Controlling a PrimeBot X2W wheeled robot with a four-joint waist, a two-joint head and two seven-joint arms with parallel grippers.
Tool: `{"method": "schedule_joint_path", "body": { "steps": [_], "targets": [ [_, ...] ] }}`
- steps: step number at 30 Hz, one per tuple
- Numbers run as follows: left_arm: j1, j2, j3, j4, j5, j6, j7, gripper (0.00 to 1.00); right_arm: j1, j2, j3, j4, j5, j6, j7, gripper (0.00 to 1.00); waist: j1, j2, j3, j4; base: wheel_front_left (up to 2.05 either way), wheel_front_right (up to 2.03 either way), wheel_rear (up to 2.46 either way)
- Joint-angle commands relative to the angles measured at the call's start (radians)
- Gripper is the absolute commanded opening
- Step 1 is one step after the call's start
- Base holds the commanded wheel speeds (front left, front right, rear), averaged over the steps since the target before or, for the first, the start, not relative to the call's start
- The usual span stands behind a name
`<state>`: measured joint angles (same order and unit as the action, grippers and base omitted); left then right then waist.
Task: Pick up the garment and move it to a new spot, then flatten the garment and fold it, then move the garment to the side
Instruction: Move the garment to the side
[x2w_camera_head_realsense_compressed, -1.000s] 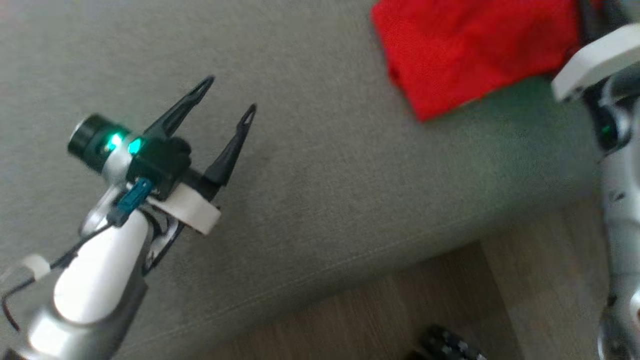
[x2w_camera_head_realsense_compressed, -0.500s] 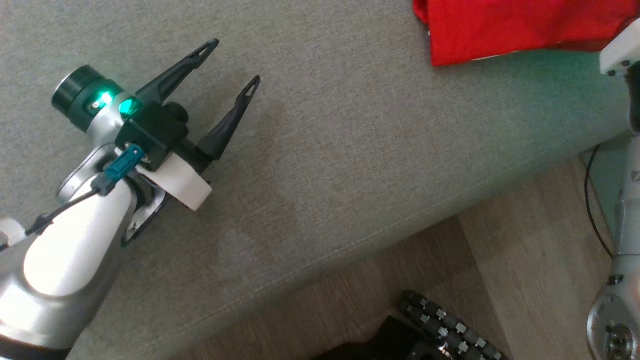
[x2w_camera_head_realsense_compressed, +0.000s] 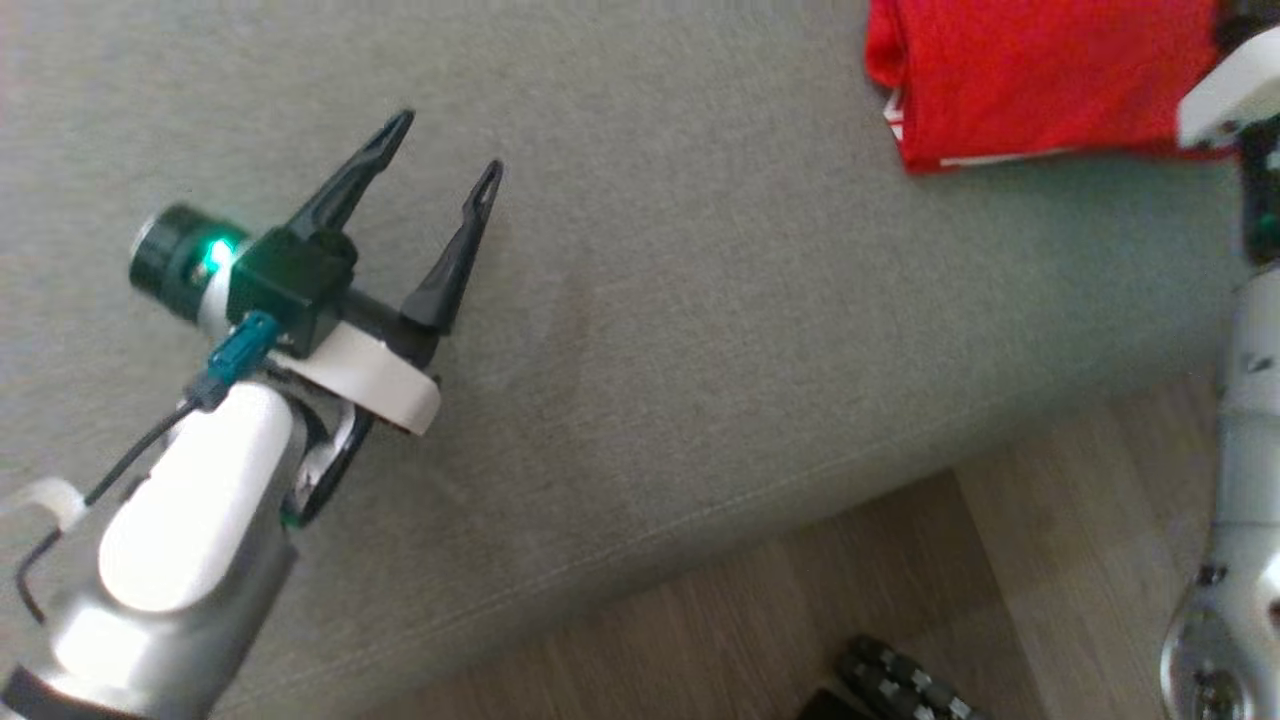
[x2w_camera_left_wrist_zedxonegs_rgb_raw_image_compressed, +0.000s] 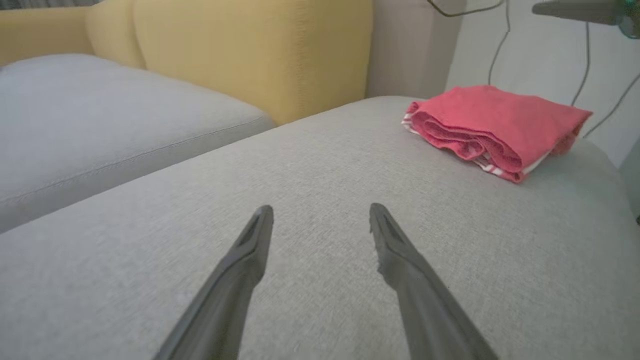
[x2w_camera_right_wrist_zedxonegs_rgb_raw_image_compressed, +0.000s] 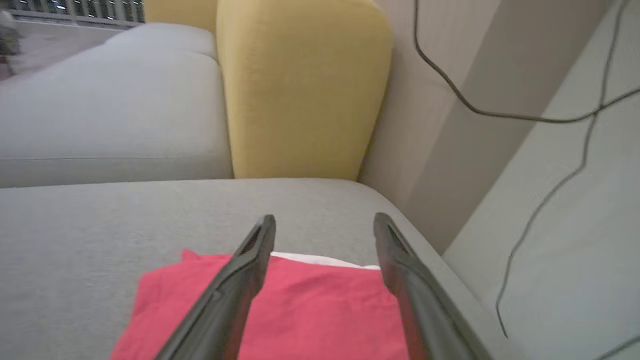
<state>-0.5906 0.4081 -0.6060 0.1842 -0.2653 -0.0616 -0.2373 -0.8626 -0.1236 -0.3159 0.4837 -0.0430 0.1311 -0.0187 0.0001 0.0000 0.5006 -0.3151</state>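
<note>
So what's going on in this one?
A two-armed robot is handling a red garment, which lies folded on a grey sofa cushion near its edge. The right gripper is open over the garment, gripping nothing. The left gripper is open too, over bare cushion, apart from it.

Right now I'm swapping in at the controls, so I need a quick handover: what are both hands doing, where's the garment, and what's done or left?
Left hand: open, empty, above bare grey cushion.
Right hand: open, empty, fingers just above the red garment.
Garment: folded, lying near a corner of the cushion.
Done: folding, and apparently the move aside.
Left: likely just backing that arm away.
</note>
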Motion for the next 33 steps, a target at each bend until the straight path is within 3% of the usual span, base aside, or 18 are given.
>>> {"method": "schedule_joint_path", "body": {
  "steps": [1,7,9,15,18,23,33],
  "targets": [
    [0.014,0.001,0.06,-0.015,-0.024,0.025,-0.014,1.0,0.031,0.01,0.045,-0.058,0.007,0.0,-0.007,1.0,-0.0001,0.0,-0.069,0.056,0.0,0.0,0.0],
    [0.118,-0.085,0.17,-0.014,-0.113,0.082,-0.024,1.0,0.143,0.025,0.163,-0.131,0.054,0.0,-0.032,1.0,-0.0001,0.0,-0.185,0.148,0.0,0.0,0.0],
    [0.186,-0.138,0.259,-0.037,-0.146,0.101,-0.024,1.0,0.225,0.036,0.185,-0.16,0.09,0.0,-0.065,1.0,-0.0001,0.0,-0.246,0.203,0.0,0.0,0.0],
    [0.313,-0.196,0.354,-0.047,-0.071,0.103,-0.024,1.0,0.395,0.055,0.233,-0.183,0.155,0.0,-0.109,1.0,-0.0001,0.0,-0.341,0.294,0.0,0.0,0.0],
    [0.375,-0.259,0.397,-0.049,-0.067,0.096,-0.024,1.0,0.477,0.064,0.239,-0.192,0.19,0.0,-0.133,1.0,-0.0001,0.0,-0.387,0.336,0.0,0.0,0.0],
    [0.47,-0.317,0.455,-0.039,-0.027,0.063,-0.024,1.0,0.59,0.071,0.254,-0.214,0.189,0.0,-0.172,1.0,-0.0001,0.0,-0.444,0.375,0.0,0.0,0.0],
    [0.559,-0.354,0.504,-0.032,0.043,0.019,-0.024,1.0,0.709,0.073,0.295,-0.235,0.213,0.0,-0.214,1.0,-0.0001,0.0,-0.501,0.394,0.0,0.0,0.0]
  ]
}}
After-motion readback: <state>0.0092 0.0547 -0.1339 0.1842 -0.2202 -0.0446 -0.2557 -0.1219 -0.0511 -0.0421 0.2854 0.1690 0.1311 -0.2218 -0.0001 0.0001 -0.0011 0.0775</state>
